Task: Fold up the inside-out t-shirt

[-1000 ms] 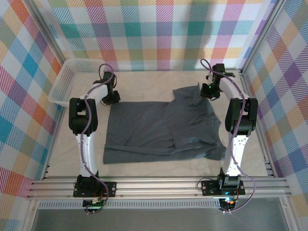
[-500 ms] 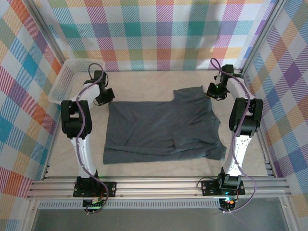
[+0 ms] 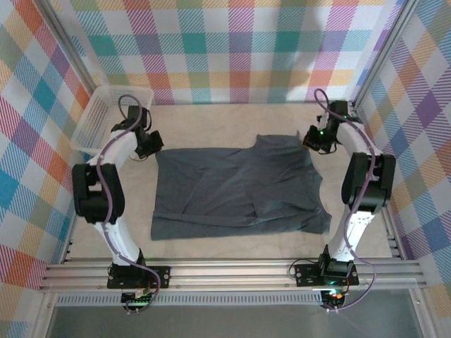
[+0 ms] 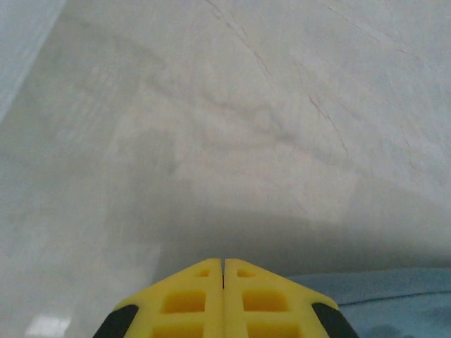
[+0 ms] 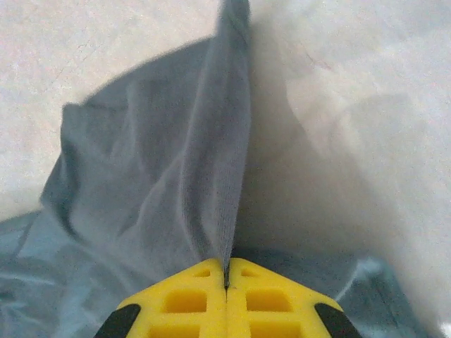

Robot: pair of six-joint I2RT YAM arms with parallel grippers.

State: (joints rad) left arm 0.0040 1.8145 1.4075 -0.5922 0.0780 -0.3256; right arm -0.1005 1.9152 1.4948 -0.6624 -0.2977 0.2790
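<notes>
Your right end effector [image 5: 225, 266] pinches the inside-out t-shirt [image 3: 232, 186]; your left end effector [image 4: 223, 265] is shut, the shirt just to its right.

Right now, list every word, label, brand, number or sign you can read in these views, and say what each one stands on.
No readable text anywhere.
Slate-blue t-shirt: plain, no print, no tag showing.
White lattice basket: no label visible.
Electronics below the left arm's base: a small green light; any marking is too small to read.
</notes>
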